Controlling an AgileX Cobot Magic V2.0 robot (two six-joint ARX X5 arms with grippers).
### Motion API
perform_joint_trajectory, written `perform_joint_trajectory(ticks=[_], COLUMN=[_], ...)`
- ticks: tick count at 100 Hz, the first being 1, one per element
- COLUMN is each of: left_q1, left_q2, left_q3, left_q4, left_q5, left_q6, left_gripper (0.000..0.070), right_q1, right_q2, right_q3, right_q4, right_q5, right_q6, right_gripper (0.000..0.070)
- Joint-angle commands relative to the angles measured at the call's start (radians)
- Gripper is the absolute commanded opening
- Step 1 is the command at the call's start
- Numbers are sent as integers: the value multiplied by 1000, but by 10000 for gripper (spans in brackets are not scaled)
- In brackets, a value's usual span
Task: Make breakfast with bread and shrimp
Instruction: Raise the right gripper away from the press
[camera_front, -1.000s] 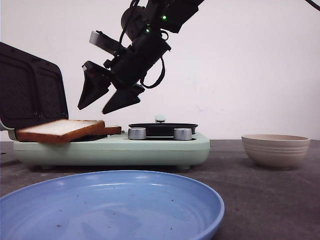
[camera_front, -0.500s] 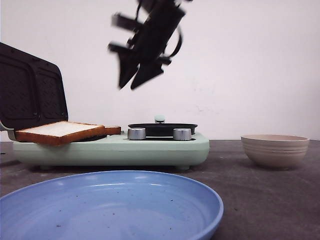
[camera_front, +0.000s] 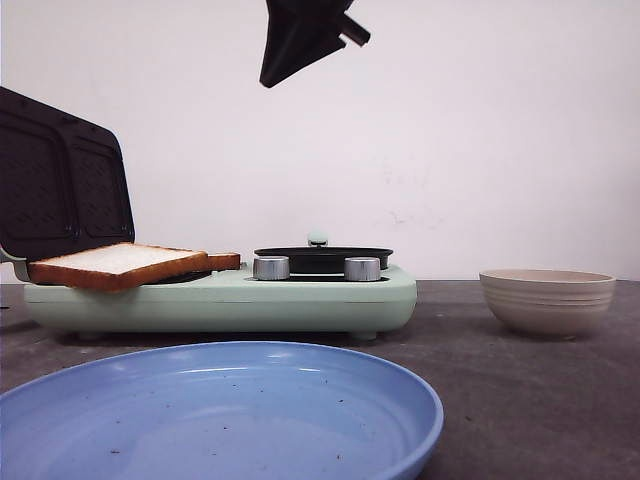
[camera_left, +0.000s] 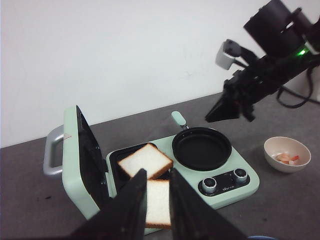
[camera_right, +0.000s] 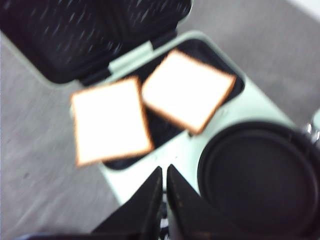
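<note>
Two bread slices (camera_left: 149, 161) lying across the sandwich maker's (camera_left: 235, 165) open grill corner, right gripper (camera_front: 300, 45) hovering above with claw together; left gripper (camera_left: 157, 200) claw slightly apart, holding nothing

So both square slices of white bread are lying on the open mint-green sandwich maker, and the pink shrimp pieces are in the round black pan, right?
Not quite: the shrimp pieces are in the beige bowl, as the left wrist view shows. The round black pan holds nothing. Both bread slices do lie on the sandwich maker.
</note>
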Motion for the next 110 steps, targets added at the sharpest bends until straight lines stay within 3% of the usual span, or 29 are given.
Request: perform_joint_trajectory(ticks=[1,15,27,40,74,92,110], left_q1=[-7,-7,-7,-7,-6,-6,-5], left_q2=[9,9,9,9,43,110,187], left_q3=[12,12,12,12,3,-32,-124], left_q4=[-2,-12,-12,-11,89,126,265], left_q5=[-3,-3,-3,-3,-60,-59,-58], left_q6=[-14,-34,-34,-34,-29,-29,-25], left_gripper=[0,0,0,0,0,0,0], right_q1=[4,4,-1,-6,-11,-11,-11], right_q2=[-39,-142,-278,-505,-1274,-1585,-1750], right_q3=[24,8,-65,-292,-1180,-1445,-1542], right_q4=[-34,-121,-99,45,558,634,632], right_q5=[22,95,106,143,217,224,254], right_q6=[12,12,11,11,68,121,231], right_gripper=[2,2,2,2,2,2,2])
